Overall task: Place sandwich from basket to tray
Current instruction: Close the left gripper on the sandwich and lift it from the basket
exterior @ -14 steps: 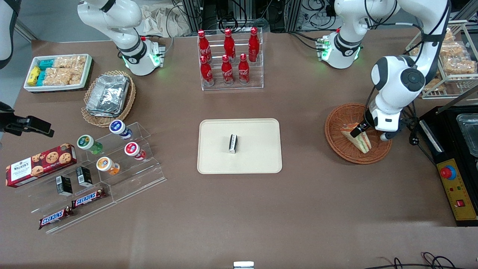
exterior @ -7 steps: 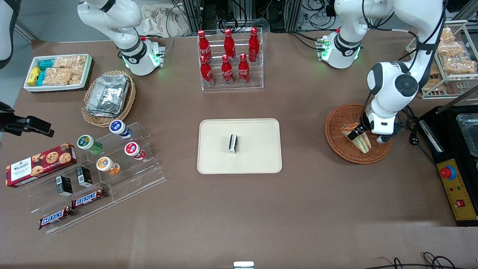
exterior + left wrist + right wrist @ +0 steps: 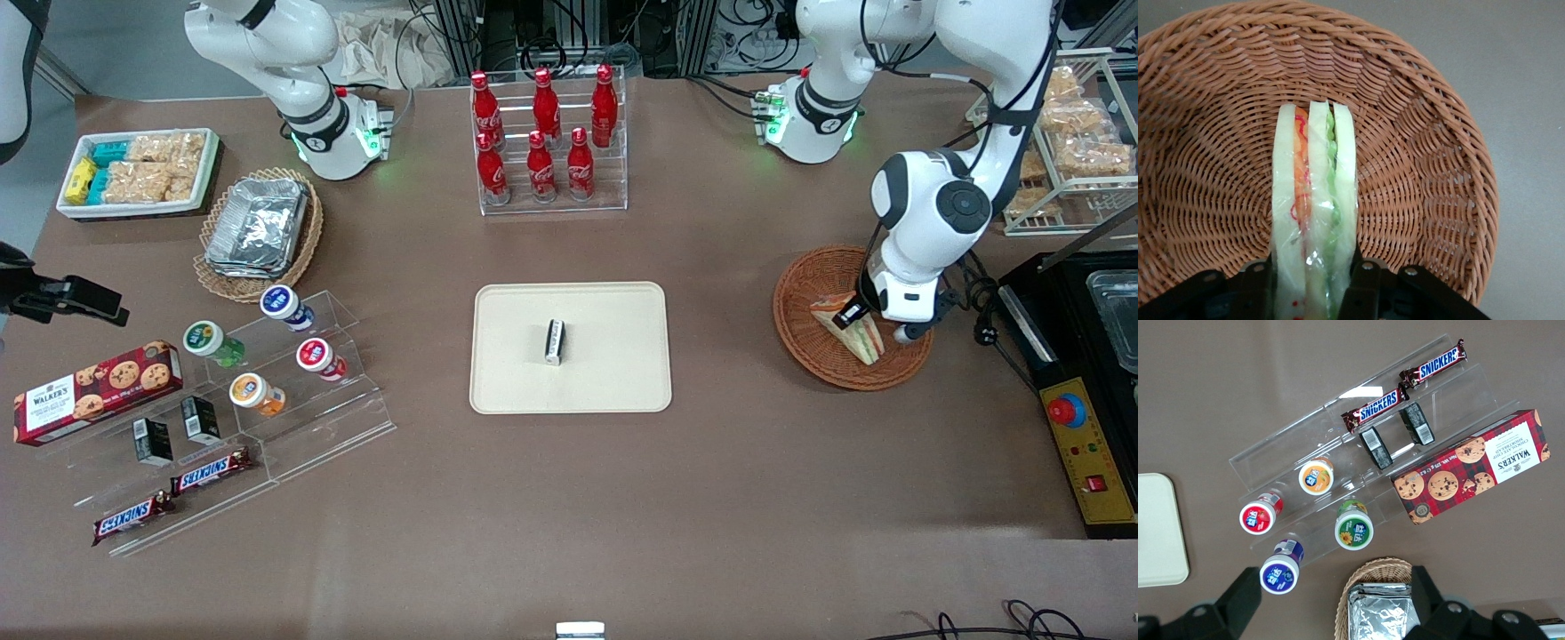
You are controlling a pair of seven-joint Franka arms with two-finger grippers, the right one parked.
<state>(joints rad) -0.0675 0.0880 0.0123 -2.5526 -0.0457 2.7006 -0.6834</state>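
Brown tabletop; the left gripper [image 3: 1313,277] is pinching the film-wrapped triangular sandwich [image 3: 1314,210] by its bread faces in the reddish-brown wicker basket [image 3: 1418,167]; probably soft, light, slippery.

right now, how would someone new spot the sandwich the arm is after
Find the round reddish-brown wicker basket toward the working arm's end of the table, beside the cream tray. The sandwich lies in it, with the hand closed on its sides. It is the only item there: a plastic-wrapped wedge of pale bread with orange and green filling.
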